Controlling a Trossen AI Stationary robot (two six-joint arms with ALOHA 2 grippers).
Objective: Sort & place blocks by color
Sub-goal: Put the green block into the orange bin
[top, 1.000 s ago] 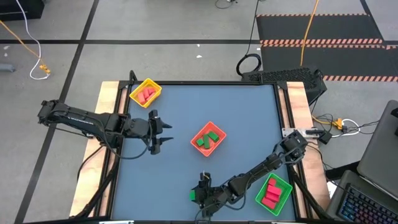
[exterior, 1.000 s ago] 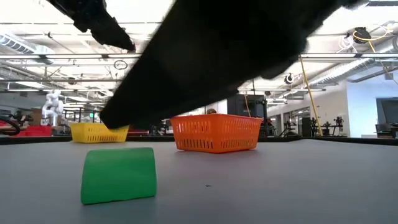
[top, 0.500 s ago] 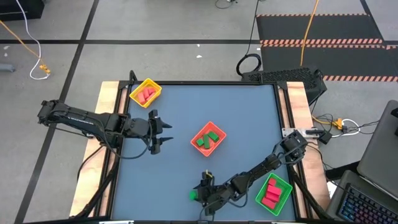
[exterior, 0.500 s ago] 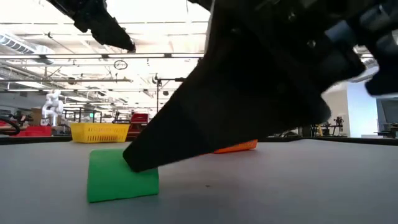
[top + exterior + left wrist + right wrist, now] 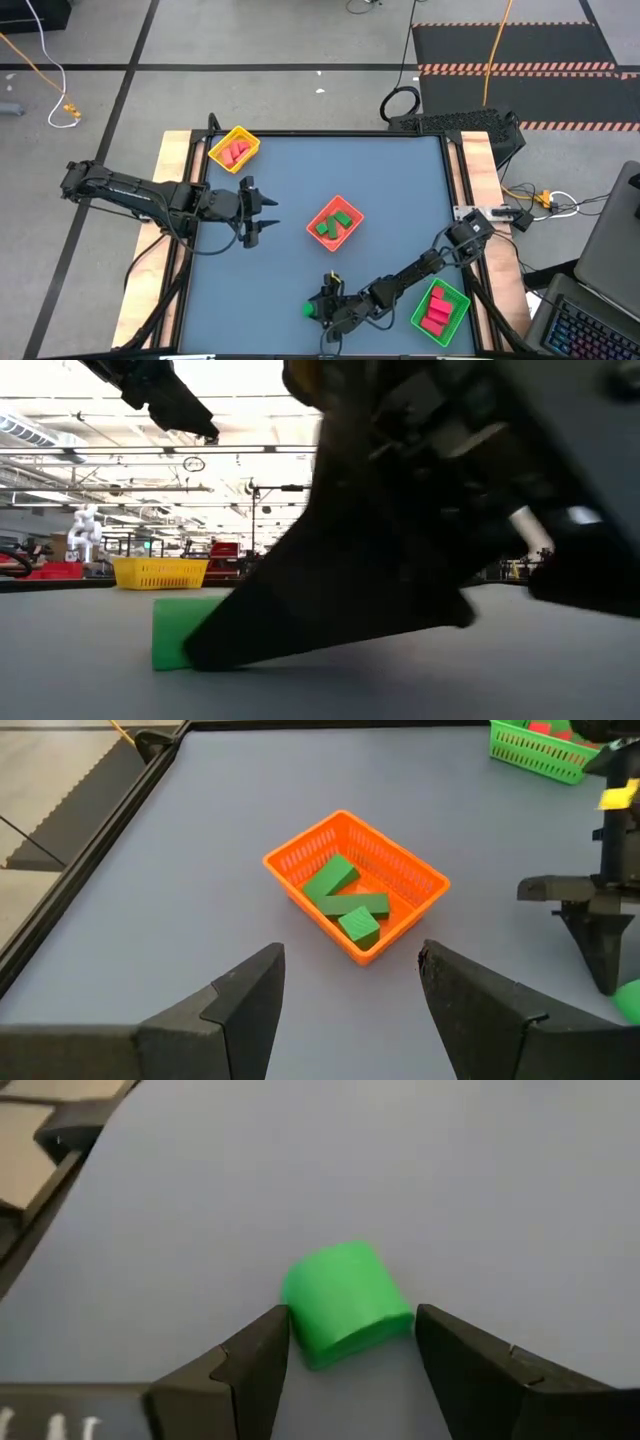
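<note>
A green block with a rounded top lies on the table near its near edge, flat side down. My right gripper is open and low at the table, one finger on each side of this block. My left gripper is open and waits above the table's left part, facing the red-orange tray. Green blocks lie in the red-orange tray. Red blocks lie in the yellow tray and in the green tray. My right gripper comes slanting down from the table's right side, and its open fingers stand close against the two opposite sides of the green block. Whether they touch it, I cannot tell. The block rests on the table.
The red-orange tray stands mid-table, the yellow tray at the far left corner, the green tray at the near right corner. Bare blue table lies between them. The table's near edge is close to the green block.
My right gripper has come down toward the green block until its open fingers reach the table on both sides of it. The block has shifted a little along the table. My left arm has kept still.
</note>
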